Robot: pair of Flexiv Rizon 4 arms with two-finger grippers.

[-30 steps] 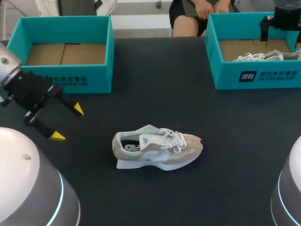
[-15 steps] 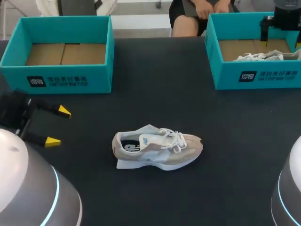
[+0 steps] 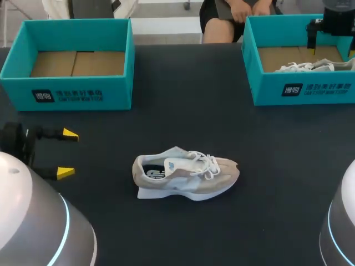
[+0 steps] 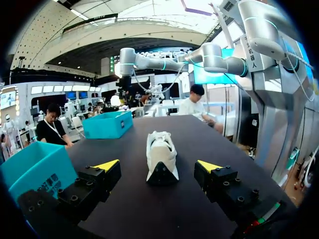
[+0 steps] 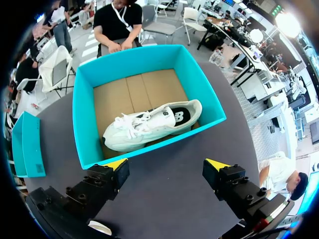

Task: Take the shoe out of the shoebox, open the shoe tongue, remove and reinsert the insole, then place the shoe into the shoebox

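Observation:
A beige and white shoe [image 3: 186, 173] stands on its sole in the middle of the dark table, toe to the right. My left gripper [image 3: 67, 153] is at the table's left, open, its yellow tips pointing toward the shoe and well short of it. In the left wrist view the shoe [image 4: 160, 154] lies ahead of the open left gripper [image 4: 158, 165], heel end nearest. My right arm [image 3: 334, 19] hangs over the right teal shoebox [image 3: 302, 88]. Below the open, empty right gripper [image 5: 167, 164] sits that shoebox [image 5: 149, 145] with a second white shoe [image 5: 149, 122] inside.
An empty teal shoebox [image 3: 72, 91] with a cardboard floor stands at the back left, also seen as the teal box [image 5: 27, 144] beside the right gripper. Both boxes [image 4: 107, 124] [image 4: 35, 167] show around the left gripper.
My left gripper has drawn back toward the left edge and turned so its fingers point at the shoe. The shoe and the right arm have not moved.

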